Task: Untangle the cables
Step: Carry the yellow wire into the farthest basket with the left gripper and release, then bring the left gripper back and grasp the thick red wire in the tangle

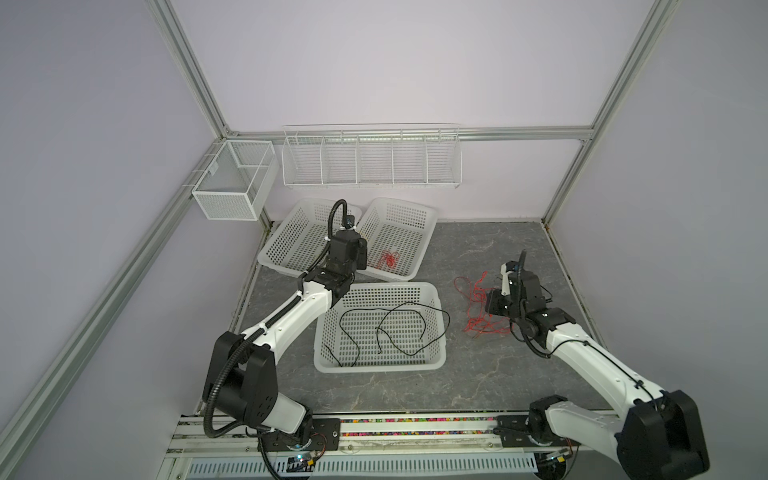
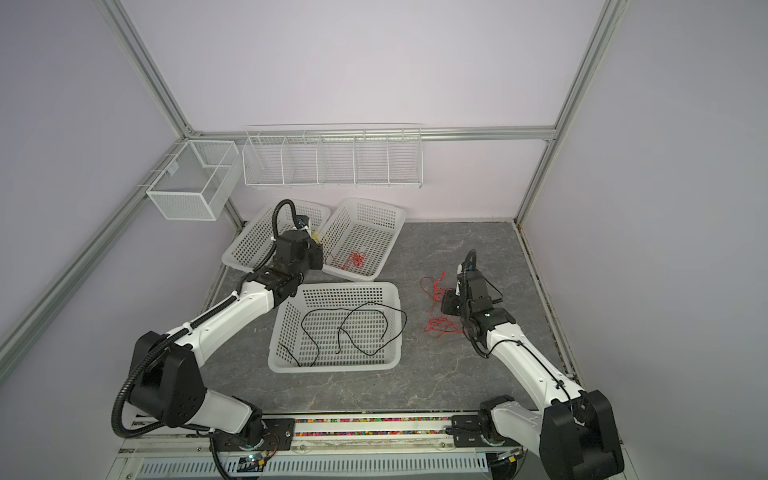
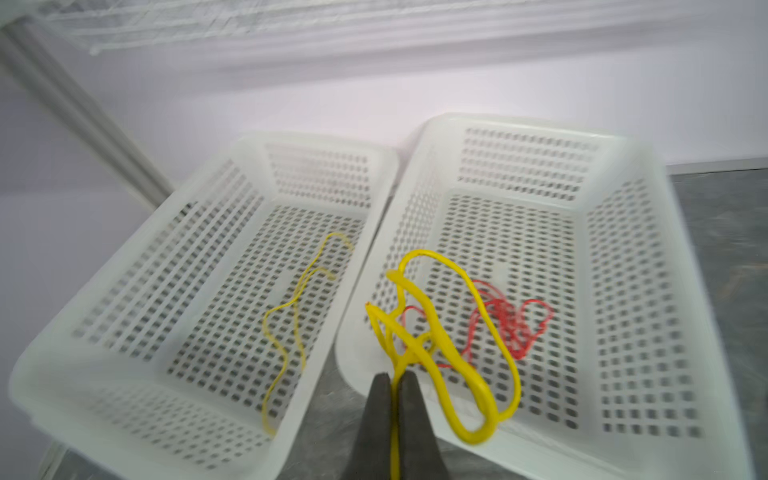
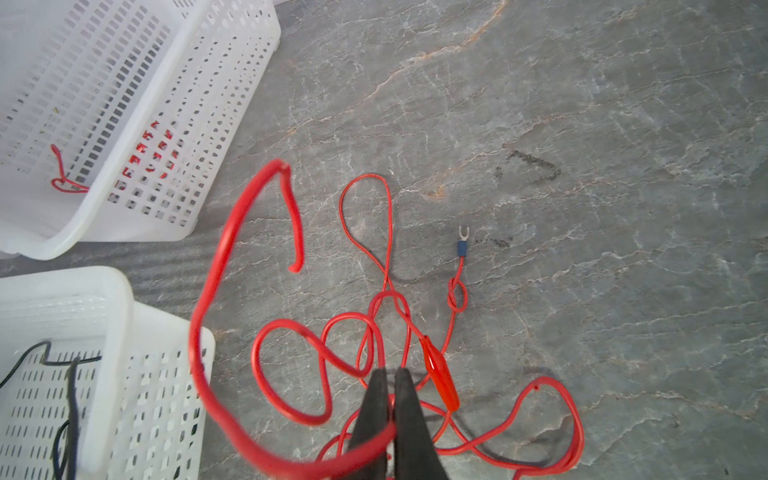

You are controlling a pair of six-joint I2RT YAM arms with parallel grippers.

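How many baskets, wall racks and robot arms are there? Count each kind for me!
White plastic baskets: 3
Wire racks on the wall: 2
Robot arms: 2
Total: 7

White arm links, black joints, corrugated black hoses, dark tapered fingers

Left gripper: jaws closed, arm outstretched. Right gripper: jaws closed, pointing down.
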